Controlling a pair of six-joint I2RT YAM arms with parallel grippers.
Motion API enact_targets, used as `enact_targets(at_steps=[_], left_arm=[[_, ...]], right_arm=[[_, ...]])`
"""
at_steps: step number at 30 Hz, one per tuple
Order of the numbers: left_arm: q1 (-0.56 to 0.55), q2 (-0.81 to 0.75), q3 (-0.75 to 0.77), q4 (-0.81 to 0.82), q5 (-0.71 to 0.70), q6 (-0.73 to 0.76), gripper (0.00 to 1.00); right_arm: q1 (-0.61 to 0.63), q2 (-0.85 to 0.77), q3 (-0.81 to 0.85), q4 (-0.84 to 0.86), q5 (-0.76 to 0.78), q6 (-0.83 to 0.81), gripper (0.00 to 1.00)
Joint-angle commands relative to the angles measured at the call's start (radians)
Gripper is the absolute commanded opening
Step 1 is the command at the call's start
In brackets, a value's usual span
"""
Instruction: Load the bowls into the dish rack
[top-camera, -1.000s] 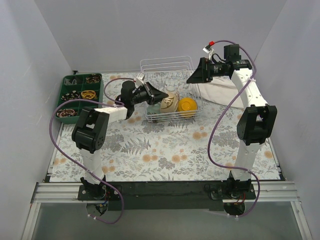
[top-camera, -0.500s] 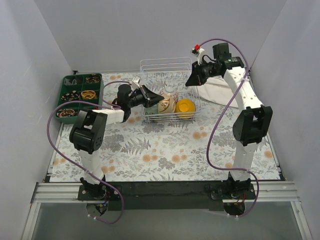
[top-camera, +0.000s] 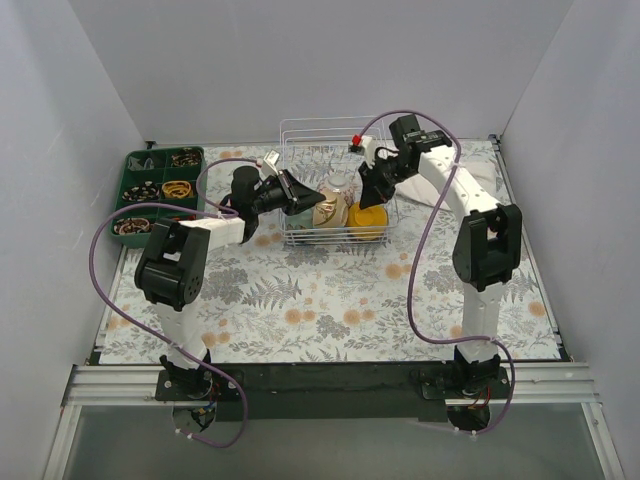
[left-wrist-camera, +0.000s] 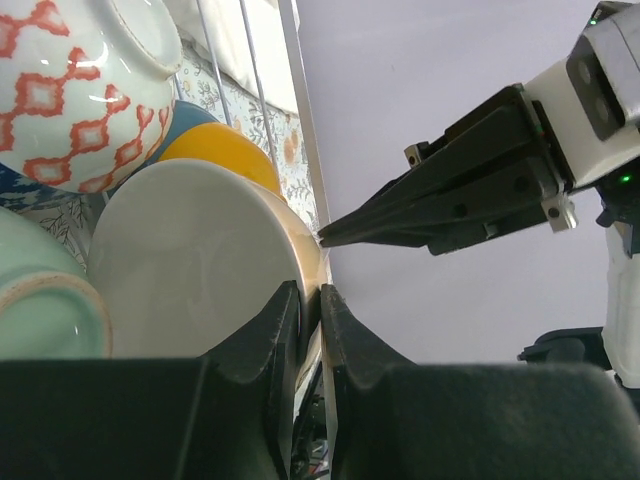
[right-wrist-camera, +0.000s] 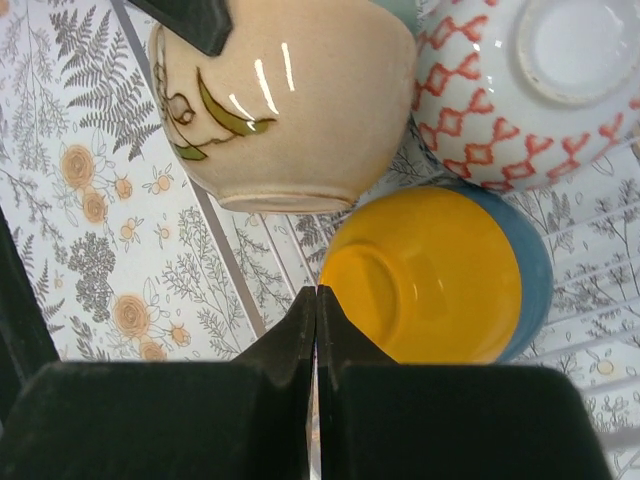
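The white wire dish rack (top-camera: 338, 133) stands at the back middle of the table with several bowls in it. My left gripper (top-camera: 312, 201) (left-wrist-camera: 310, 290) is shut on the rim of a cream bowl (left-wrist-camera: 190, 260) (right-wrist-camera: 290, 100) with a painted green leaf, holding it on edge inside the rack. Around it lie a red-patterned bowl (left-wrist-camera: 70, 90) (right-wrist-camera: 530, 90), a pale green bowl (left-wrist-camera: 40, 300) and a yellow bowl (top-camera: 368, 217) (right-wrist-camera: 430, 275) nested in a teal-blue bowl (right-wrist-camera: 537, 265). My right gripper (top-camera: 369, 197) (right-wrist-camera: 317, 292) is shut and empty, its tip just beside the yellow bowl.
A dark green compartment tray (top-camera: 160, 188) with small items sits at the back left. A white folded cloth (top-camera: 478, 176) lies right of the rack, behind my right arm. The floral table cover (top-camera: 330, 300) spreads in front of the rack.
My right arm swung left and down from beside the rack to over the yellow bowl, and its jaws went from open to shut. The left gripper carried the cream bowl slightly deeper into the rack.
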Motion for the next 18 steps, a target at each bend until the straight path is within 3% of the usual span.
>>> enact_targets(at_steps=[1,6,12,18], left_arm=[[0.025,-0.078,0.036,-0.025,0.007,0.061,0.11],[0.026,-0.071,0.043,-0.023,0.012,0.064,0.18],[0.034,-0.074,0.074,-0.045,0.026,0.07,0.39],[0.06,-0.097,0.178,-0.14,0.038,0.165,0.52]], right_arm=[[0.088,0.017,-0.017,-0.009,0.002,-0.082,0.01],[0.126,0.058,0.02,0.002,-0.003,-0.065,0.01],[0.137,0.075,0.083,0.036,-0.003,-0.039,0.01],[0.159,0.1,0.112,0.056,0.008,-0.027,0.01]])
